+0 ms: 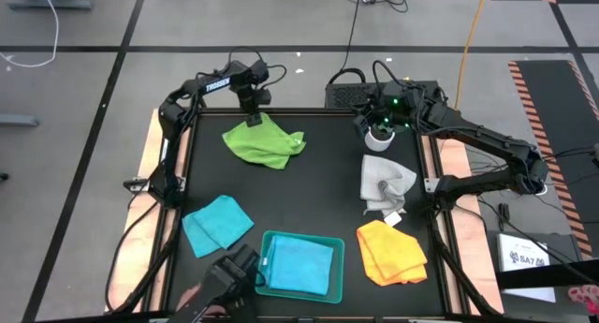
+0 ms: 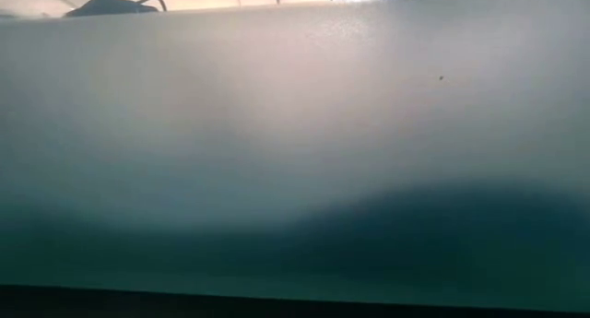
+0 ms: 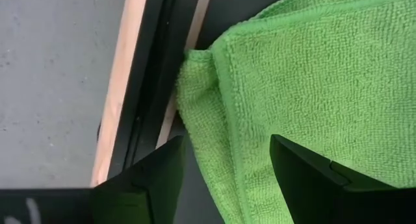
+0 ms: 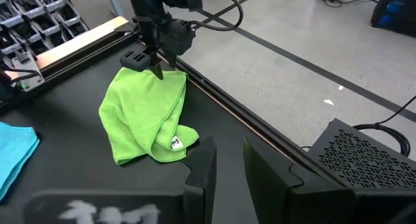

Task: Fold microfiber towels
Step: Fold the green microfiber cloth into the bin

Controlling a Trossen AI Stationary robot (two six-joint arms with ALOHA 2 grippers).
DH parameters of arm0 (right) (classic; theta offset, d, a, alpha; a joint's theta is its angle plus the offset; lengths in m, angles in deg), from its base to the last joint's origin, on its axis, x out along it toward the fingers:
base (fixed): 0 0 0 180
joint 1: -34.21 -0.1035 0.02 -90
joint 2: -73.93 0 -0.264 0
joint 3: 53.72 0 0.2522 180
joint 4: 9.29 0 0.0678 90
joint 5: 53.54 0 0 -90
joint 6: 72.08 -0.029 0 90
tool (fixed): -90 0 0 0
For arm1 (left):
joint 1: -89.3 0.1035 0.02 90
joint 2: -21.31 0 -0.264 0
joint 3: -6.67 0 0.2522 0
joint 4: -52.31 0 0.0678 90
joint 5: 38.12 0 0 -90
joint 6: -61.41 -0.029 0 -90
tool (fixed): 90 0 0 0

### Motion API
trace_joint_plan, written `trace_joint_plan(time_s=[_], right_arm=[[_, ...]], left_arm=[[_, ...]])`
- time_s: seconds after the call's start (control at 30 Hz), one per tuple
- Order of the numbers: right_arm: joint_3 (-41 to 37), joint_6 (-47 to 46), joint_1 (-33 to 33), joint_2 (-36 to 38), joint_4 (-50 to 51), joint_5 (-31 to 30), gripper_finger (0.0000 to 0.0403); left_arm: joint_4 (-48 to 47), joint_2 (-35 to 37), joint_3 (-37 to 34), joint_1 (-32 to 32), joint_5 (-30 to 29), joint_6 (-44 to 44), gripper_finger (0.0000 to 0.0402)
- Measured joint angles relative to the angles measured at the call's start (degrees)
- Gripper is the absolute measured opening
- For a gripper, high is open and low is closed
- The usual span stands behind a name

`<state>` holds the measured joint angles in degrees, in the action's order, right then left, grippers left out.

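The left claw [image 1: 254,120] hangs wide over the lime green towel's [image 1: 265,141] far corner, seemingly placed to pinch it for a fold. The right claw [image 4: 227,160], narrow and empty, waits at the desk's [image 1: 318,187] far edge.

5 towels [image 1: 265,141], 1 tray [image 1: 265,263], 2 robot arms [image 1: 192,91]

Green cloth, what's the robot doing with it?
The left gripper sits over the far edge of the lime green towel, fingers open on either side of a corner, nothing pinched yet. The right gripper waits above the far right of the table, fingers a little apart, holding nothing. A grey-white towel, a yellow-orange towel and a turquoise towel lie on the table. Another turquoise one lies in the teal tray.
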<state>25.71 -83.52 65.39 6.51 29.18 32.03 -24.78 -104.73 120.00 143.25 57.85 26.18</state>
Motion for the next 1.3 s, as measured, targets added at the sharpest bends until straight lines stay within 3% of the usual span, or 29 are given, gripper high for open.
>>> trace_joint_plan(time_s=[0.17,0.4,0.53,0.83,1.0,1.3], right_arm=[[0.00,0.10,0.00,0.00,0.00,0.00,0.0067],[0.00,0.11,0.00,0.00,0.00,-0.02,0.0067],[0.00,0.11,0.00,0.00,0.01,-0.02,0.0067],[0.00,0.13,0.00,0.00,0.02,-0.02,0.0067],[0.00,0.15,0.00,0.00,0.02,-0.01,0.0067],[0.00,2.45,0.00,0.00,0.04,0.02,0.0067]], left_arm=[[0.00,0.02,0.00,-0.23,0.04,1.81,0.0200],[-0.35,0.08,0.00,-0.16,4.28,4.35,0.0067],[-0.33,0.09,0.00,-0.54,5.63,5.43,0.0011],[0.43,0.09,0.00,-2.19,2.03,4.57,0.0039],[0.36,0.09,0.00,-3.67,-1.71,7.36,0.0008],[-4.70,6.95,0.00,-5.70,-5.20,13.45,0.0002]])
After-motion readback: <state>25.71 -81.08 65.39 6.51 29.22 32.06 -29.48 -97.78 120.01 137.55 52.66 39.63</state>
